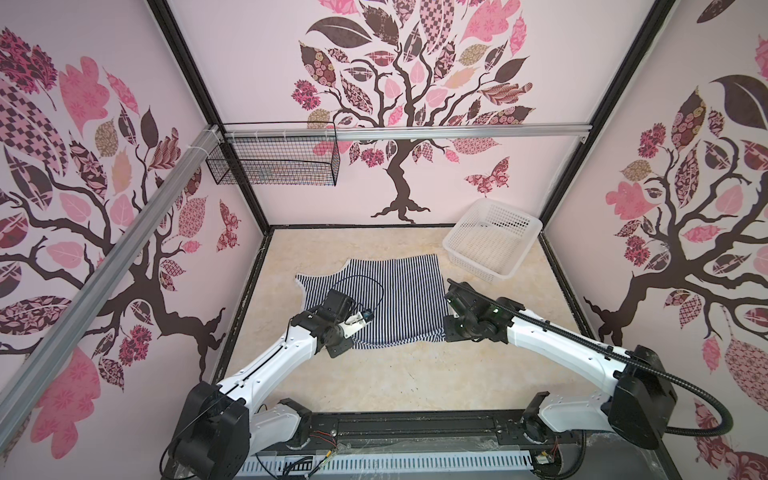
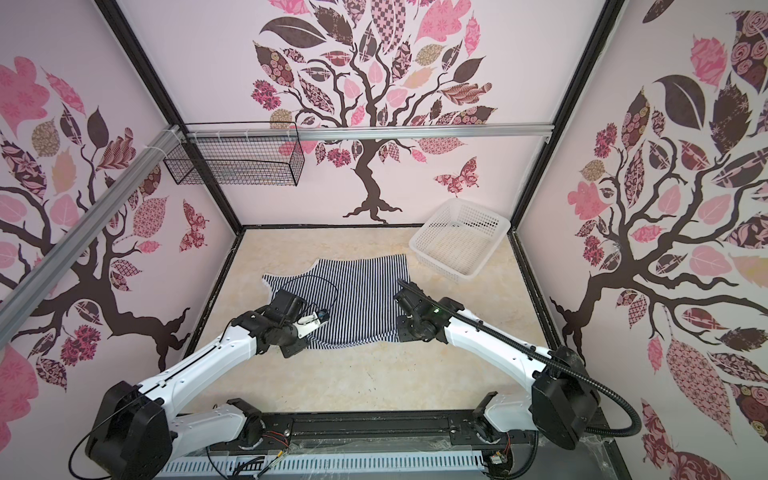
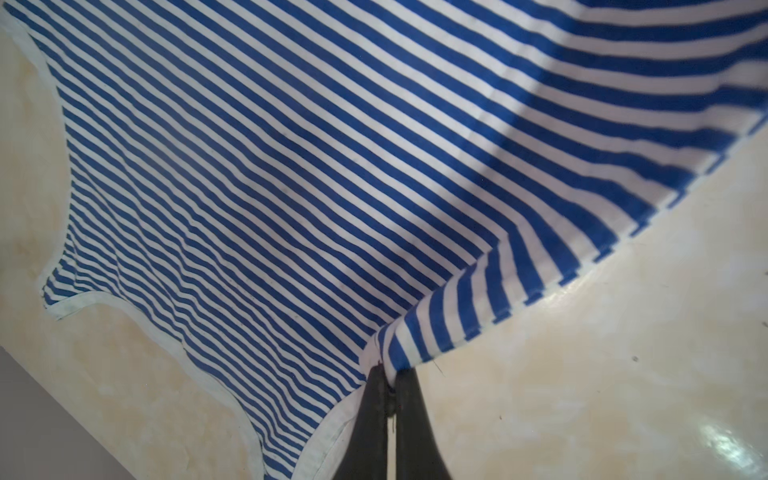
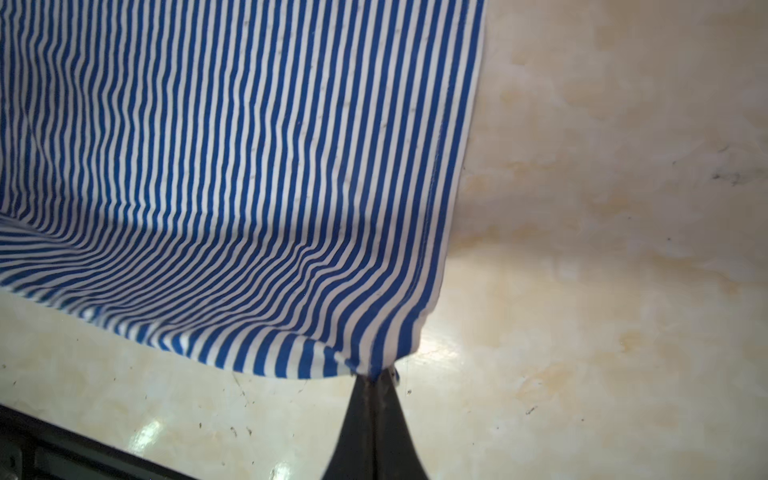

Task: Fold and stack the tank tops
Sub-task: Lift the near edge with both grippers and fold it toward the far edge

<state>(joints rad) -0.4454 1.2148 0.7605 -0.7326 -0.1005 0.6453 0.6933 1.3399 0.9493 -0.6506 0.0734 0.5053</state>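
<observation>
tank top (image 1: 399,291) pinched by left claw (image 3: 390,376) and right claw (image 4: 376,379).

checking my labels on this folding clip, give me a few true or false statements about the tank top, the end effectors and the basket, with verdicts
1. The left end effector is shut on a corner of the tank top. True.
2. The right end effector is open and clear of the cloth. False: it is shut on a corner of the tank top.
3. A folded top lies in the white basket. False: no top shows in it.
4. The white basket stands at the far right of the table. True.
</observation>
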